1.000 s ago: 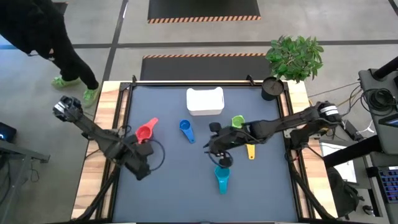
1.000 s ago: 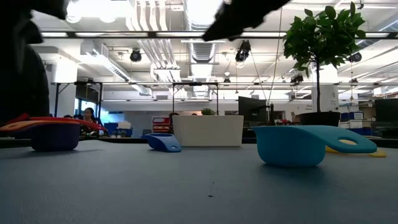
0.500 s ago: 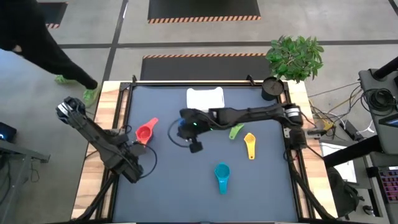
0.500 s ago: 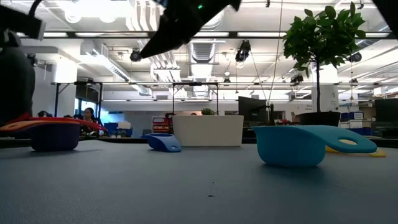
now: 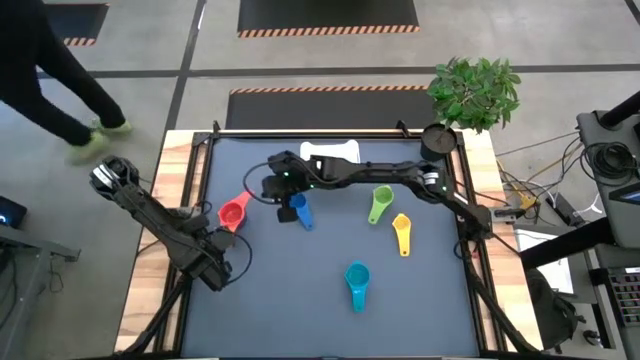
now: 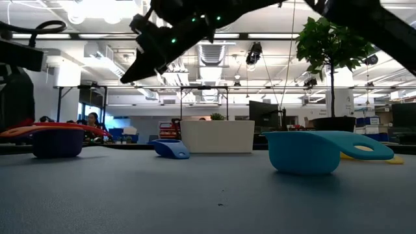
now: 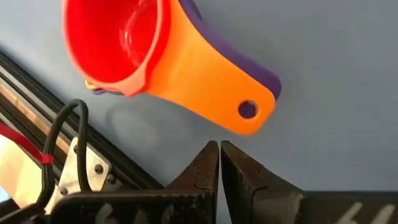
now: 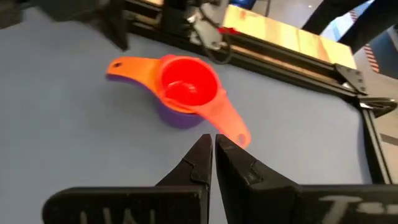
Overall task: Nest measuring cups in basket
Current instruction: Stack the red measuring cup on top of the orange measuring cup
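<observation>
A stack of measuring cups, red in orange in purple [image 5: 235, 213], stands near the table's left edge. Blue [image 5: 298, 210], green [image 5: 380, 203], yellow [image 5: 402, 232] and teal [image 5: 356, 283] cups lie apart on the mat. The white basket [image 5: 335, 152] stands at the far edge, partly behind my right arm. My right gripper [image 8: 212, 140] is shut. It hangs high above the mat between the blue cup and the stack [image 8: 183, 87], slanting down toward the stack. My left gripper [image 7: 219, 147] is also shut. It points down just short of the stack's orange handle [image 7: 239, 112].
A potted plant [image 5: 475, 90] stands at the far right corner. A black frame rail and wooden border [image 8: 292, 50] run along the table's left side, close behind the stack. A person walks on the floor beyond the far left corner.
My right gripper has swept from above the teal cup across the middle of the table toward the left edge. It now hangs past the blue cup, near the stack. My left gripper has sunk lower beside the stack. No cup has moved.
</observation>
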Robot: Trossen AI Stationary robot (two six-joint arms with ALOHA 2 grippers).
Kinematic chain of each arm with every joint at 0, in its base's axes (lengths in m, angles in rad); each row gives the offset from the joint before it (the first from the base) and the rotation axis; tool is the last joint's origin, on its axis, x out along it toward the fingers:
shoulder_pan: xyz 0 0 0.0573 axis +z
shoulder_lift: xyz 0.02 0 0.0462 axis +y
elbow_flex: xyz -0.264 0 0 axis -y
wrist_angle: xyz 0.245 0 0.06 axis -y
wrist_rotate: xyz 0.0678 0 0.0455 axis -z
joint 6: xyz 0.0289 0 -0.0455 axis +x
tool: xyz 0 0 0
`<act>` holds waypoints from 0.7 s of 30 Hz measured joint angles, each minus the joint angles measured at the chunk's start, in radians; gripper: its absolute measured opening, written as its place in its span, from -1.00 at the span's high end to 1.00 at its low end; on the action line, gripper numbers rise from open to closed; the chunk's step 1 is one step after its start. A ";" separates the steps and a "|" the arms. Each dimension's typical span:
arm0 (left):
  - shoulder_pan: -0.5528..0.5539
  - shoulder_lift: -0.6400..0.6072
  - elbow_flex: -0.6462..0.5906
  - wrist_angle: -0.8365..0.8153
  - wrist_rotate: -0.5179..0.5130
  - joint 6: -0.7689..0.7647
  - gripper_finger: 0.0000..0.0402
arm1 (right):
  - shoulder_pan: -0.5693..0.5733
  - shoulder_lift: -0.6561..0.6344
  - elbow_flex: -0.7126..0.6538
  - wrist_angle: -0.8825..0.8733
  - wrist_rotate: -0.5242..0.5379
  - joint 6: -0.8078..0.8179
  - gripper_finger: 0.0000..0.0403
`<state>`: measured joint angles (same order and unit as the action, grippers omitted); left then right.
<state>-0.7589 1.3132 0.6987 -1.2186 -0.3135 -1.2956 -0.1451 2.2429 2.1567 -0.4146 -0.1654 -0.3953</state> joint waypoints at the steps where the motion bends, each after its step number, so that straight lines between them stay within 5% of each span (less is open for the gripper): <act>1: 0.000 0.000 -0.002 -0.001 -0.008 0.000 1.00 | -0.006 0.015 0.018 0.000 0.000 -0.001 0.96; 10: 0.000 -0.002 -0.006 0.004 -0.055 0.000 1.00 | -0.044 0.151 0.170 0.009 0.000 -0.036 0.96; 21: -0.002 -0.002 -0.008 0.005 -0.089 0.059 1.00 | -0.044 0.212 0.180 0.163 0.000 -0.020 0.96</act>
<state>-0.7609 1.3113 0.6907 -1.2132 -0.4029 -1.2365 -0.1894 2.4548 2.3367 -0.2515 -0.1650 -0.4152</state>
